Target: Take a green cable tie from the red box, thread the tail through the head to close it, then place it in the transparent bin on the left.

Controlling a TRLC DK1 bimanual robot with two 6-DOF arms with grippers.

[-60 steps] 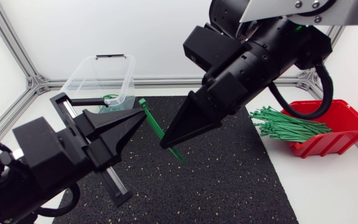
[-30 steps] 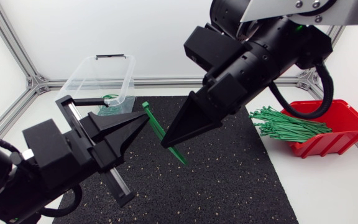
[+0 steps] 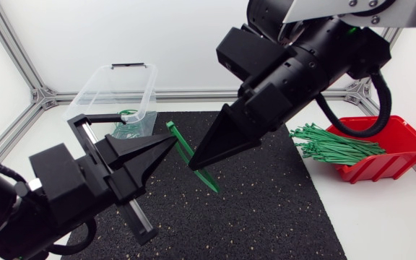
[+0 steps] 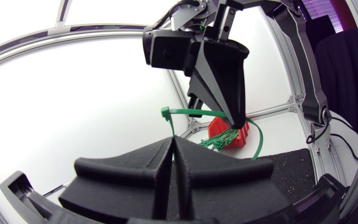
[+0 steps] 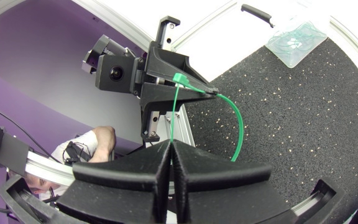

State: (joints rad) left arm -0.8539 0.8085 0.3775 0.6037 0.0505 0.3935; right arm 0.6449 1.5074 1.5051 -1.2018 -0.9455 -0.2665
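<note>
From the head view, my left fingers (image 3: pixel 168 141) have slid a little further over the mat (image 3: pixel 266 217) toward the right fingers (image 3: pixel 196 160) than a second ago, and the tie (image 3: pixel 181 146) between them has gone along; the right arm has hardly budged. I read that as threading under way, with nothing closed for certain yet. Both pairs of fingers are pressed together and pinching the tie above the mat's middle. The bin (image 3: pixel 92 87) stands at the mat's far left corner with a few green ties (image 3: pixel 130 119) in it. The box (image 3: pixel 388 167) sits off the mat's right edge, a bundle (image 3: pixel 331 144) of ties spilling over the rim that faces the mat. In the left wrist view my fingers are closed, a thin strand of the tie rising from their tip to its head (image 4: pixel 165 112). A broader strand runs from there to the right fingers' tip, then curves down behind my own. The right wrist view mirrors it: closed fingers, a thin strand up to the head, the rest arcing over the mat. Whether the tie is threaded yet I cannot tell.
</note>
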